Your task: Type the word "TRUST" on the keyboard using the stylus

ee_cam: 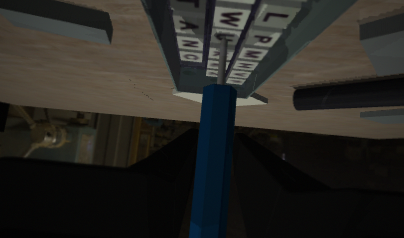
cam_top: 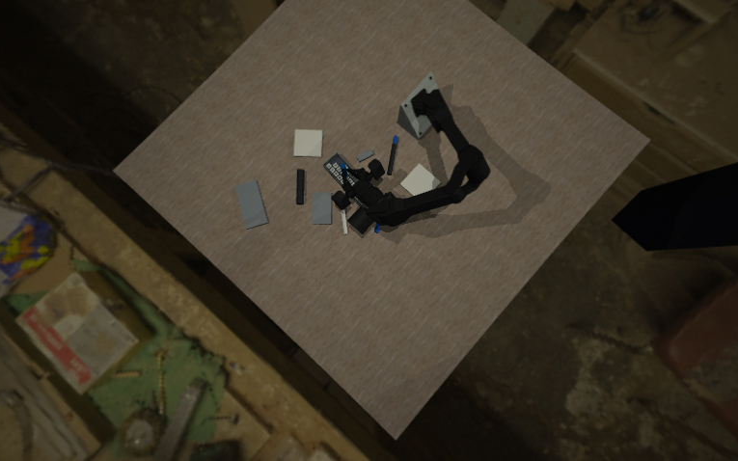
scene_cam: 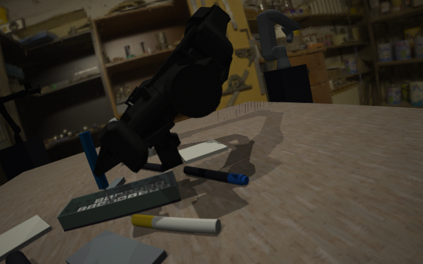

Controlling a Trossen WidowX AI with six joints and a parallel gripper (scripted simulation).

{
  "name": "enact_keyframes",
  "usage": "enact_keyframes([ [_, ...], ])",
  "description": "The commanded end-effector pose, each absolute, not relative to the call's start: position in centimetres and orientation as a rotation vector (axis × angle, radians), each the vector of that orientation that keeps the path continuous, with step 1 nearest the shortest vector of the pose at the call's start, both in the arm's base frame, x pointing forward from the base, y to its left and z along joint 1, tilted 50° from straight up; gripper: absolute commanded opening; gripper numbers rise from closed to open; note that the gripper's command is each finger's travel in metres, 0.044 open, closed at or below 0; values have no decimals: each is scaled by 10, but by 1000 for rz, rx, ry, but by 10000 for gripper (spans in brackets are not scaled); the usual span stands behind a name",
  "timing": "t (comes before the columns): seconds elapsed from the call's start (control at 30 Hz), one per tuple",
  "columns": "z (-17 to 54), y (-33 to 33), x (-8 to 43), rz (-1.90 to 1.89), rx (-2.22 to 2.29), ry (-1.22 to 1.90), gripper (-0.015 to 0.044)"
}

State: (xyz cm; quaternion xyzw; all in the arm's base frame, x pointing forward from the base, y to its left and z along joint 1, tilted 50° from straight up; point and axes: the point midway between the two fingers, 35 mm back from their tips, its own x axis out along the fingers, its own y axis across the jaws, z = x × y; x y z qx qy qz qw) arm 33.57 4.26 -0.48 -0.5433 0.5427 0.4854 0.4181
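Observation:
The dark green keyboard (cam_top: 335,162) (scene_cam: 118,210) (ee_cam: 193,77) lies on the desk with rows of white letter keys inside its raised rim. My gripper (cam_top: 344,170) (scene_cam: 98,170) (ee_cam: 215,139) is shut on the blue stylus (cam_top: 343,166) (scene_cam: 88,153) (ee_cam: 214,160), just above the keyboard. The stylus leans slightly, its thin metal tip pointing down. In the wrist view the tip overlaps the U key (ee_cam: 221,37), next to the W key (ee_cam: 224,18). Whether the key is pressed down cannot be told. The arm hides part of the keyboard in the top view.
A white and yellow marker (cam_top: 344,223) (scene_cam: 187,224) lies beside the keyboard. A black marker with blue cap (scene_cam: 206,173) is near its end, another (cam_top: 392,155) towards the arm base. A grey slab (cam_top: 321,208), black cylinder (cam_top: 300,186) (ee_cam: 351,94) and white tile (cam_top: 308,143) lie around.

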Motion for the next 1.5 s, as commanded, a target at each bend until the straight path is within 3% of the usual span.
enact_keyframes([
  [0.0,-6,44,336,1214,-1356,1360,81],
  [0.8,17,15,338,1210,-1348,1364,84],
  [1.0,17,15,338,1210,-1348,1364,44],
  [1.07,19,17,338,1210,-1349,1364,0],
  [1.47,62,50,340,1213,-1356,1359,0],
])
